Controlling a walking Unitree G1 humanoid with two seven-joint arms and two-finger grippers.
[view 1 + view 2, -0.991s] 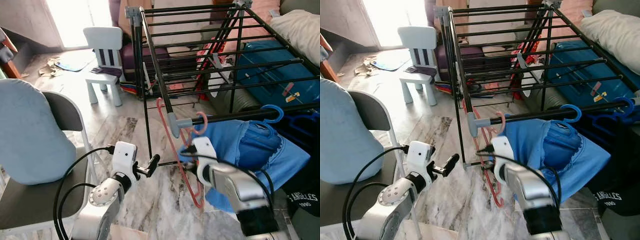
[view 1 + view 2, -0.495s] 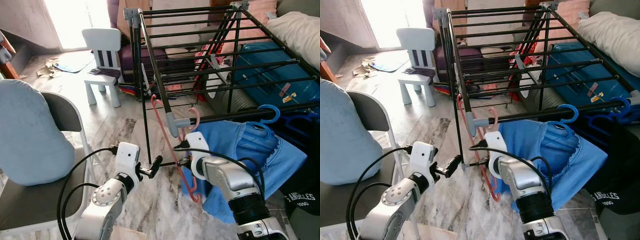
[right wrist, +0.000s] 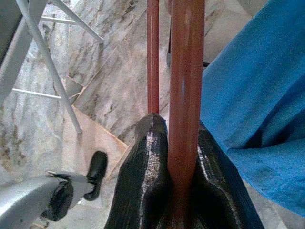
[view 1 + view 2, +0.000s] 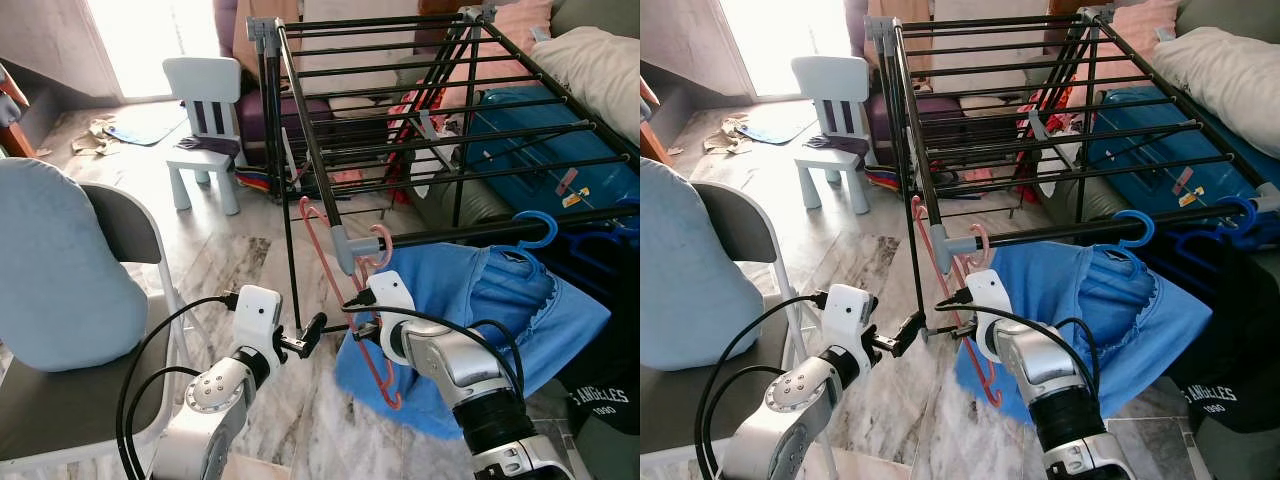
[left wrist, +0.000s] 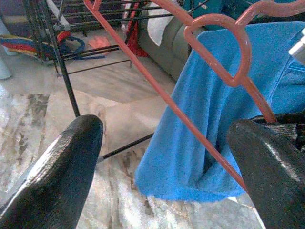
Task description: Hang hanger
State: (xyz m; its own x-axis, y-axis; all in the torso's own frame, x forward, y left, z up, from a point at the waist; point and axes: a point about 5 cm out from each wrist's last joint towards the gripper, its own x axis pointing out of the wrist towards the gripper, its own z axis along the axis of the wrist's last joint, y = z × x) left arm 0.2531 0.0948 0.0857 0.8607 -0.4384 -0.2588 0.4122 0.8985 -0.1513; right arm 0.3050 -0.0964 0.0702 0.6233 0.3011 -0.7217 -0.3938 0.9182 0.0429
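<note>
A pink hanger point(image 4: 350, 300) hangs tilted at the front left corner of the black drying rack point(image 4: 330, 190). Its hook point(image 4: 383, 238) curls over the front rail beside the grey corner joint point(image 4: 345, 245). My right gripper point(image 4: 362, 325) is shut on the hanger's lower part; in the right wrist view the fingers point(image 3: 143, 162) clamp the pink bar point(image 3: 186, 86). My left gripper point(image 4: 308, 333) stands open just left of the hanger, apart from it; in the left wrist view its fingers point(image 5: 66, 162) are spread wide with the hanger point(image 5: 214, 52) beyond them.
A blue cloth point(image 4: 490, 300) on a blue hanger point(image 4: 537, 228) hangs from the same rail to the right. A grey chair with a blue cushion point(image 4: 60, 270) stands close on the left, and a white child's chair point(image 4: 205, 110) is farther back. A blue suitcase point(image 4: 540, 130) lies under the rack.
My right gripper has moved a little to the left with the hanger, and the hook has slid along the rail toward the corner joint. The left gripper has barely moved.
</note>
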